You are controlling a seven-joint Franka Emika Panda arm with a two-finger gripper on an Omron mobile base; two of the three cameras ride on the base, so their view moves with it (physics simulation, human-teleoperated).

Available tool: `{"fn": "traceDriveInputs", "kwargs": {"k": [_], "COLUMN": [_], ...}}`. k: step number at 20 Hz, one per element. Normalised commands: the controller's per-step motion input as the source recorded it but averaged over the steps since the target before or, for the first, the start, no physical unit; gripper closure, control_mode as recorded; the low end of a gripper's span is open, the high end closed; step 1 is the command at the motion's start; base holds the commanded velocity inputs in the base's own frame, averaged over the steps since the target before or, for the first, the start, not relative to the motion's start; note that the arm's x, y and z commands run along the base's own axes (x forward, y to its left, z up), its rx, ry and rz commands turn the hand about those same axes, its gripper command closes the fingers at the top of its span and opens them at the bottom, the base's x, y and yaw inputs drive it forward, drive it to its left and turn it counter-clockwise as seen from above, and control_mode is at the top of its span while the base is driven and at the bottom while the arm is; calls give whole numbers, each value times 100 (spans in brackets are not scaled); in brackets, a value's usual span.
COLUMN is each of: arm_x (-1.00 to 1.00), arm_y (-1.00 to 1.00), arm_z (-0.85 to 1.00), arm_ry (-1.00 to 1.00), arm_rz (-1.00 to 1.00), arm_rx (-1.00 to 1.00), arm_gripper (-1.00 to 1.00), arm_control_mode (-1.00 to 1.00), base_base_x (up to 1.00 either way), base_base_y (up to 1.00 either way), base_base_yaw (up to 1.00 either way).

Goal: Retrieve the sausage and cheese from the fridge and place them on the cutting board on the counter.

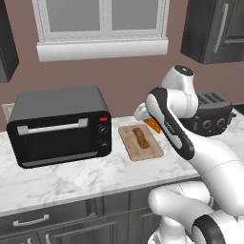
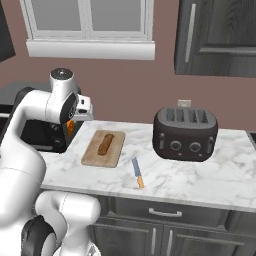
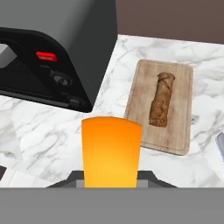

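Observation:
My gripper (image 3: 111, 176) is shut on the cheese (image 3: 111, 151), a bright orange-yellow wedge that sticks out from between the fingers. It hangs above the counter (image 1: 71, 176), just off the edge of the cutting board (image 3: 140, 100), on the side toward the black toaster oven. In the base views the cheese (image 1: 152, 125) (image 2: 70, 128) shows under the white hand. The light wooden cutting board (image 1: 150, 147) (image 2: 92, 152) carries a thick mottled tan-brown sausage (image 1: 141, 137) (image 2: 105, 145) (image 3: 161, 105) lying lengthwise. The fridge is out of view.
A black toaster oven (image 1: 57, 126) (image 3: 57, 43) stands left of the board. A dark slot toaster (image 2: 185, 132) stands to its right. A small knife (image 2: 137, 172) with a blue blade and an orange handle lies between the board and the toaster, near the front edge.

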Motion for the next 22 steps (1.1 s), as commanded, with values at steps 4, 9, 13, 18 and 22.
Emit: {"fn": "traceDriveInputs", "kwargs": {"k": [4, 9, 13, 18, 22], "arm_x": [0, 0, 0, 0, 0], "arm_y": [0, 0, 0, 0, 0], "arm_z": [0, 0, 0, 0, 0], "arm_ry": [0, 0, 0, 0, 0], "arm_rz": [0, 0, 0, 0, 0], "arm_rx": [0, 0, 0, 0, 0], "arm_gripper": [100, 100, 100, 100, 100], "arm_control_mode": [100, -100, -100, -100, -100], "base_base_x": [0, 0, 0, 0, 0], "base_base_y": [0, 0, 0, 0, 0], "base_base_yaw": [0, 0, 0, 0, 0]}}
